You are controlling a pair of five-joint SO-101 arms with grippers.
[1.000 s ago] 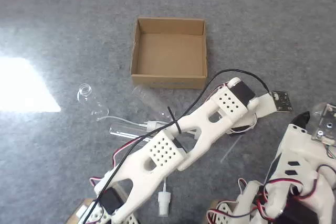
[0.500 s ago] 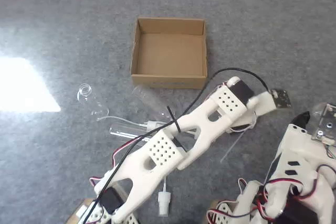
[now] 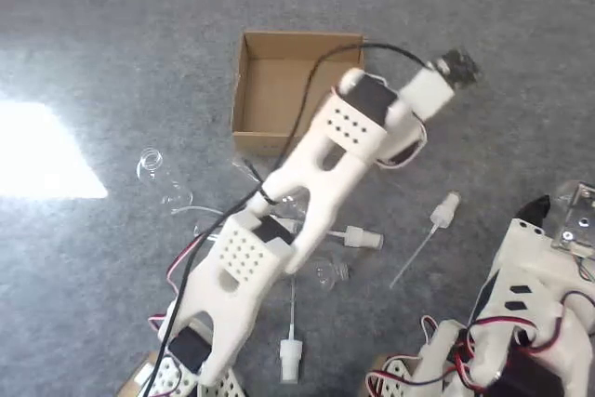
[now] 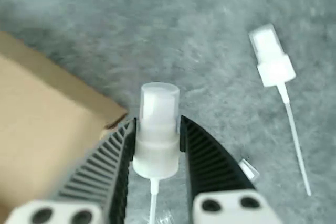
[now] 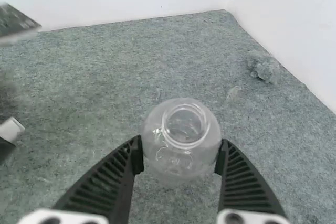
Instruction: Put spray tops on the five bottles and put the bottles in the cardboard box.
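Zero bottles boxed: the box (image 3: 297,37) looks empty where the arm doesn't cover it, and no bottle in sight has a top on. Left gripper (image 4: 157,124) is clamped on a spray top (image 4: 157,153), jaws pinching its collar and dip tube hanging down. It's held off the carpet (image 3: 93,62), just beside a box corner. Right gripper (image 5: 179,145) is closed partway around an uncapped bottle (image 5: 181,129), neck up, jaws touching both sides. That arm is folded back at the table's right, well apart from the left gripper. My read: first capping is in hand, and the top has to be brought to the held bottle. Loose on the carpet are a right top (image 3: 444,211), a middle top (image 3: 363,237) and a near top (image 3: 290,357). There's also a far bottle (image 3: 153,166) off to the left and what looks like a mid bottle (image 3: 325,272). The arm may hide more. Left to do: five cappings, five drops into the box.
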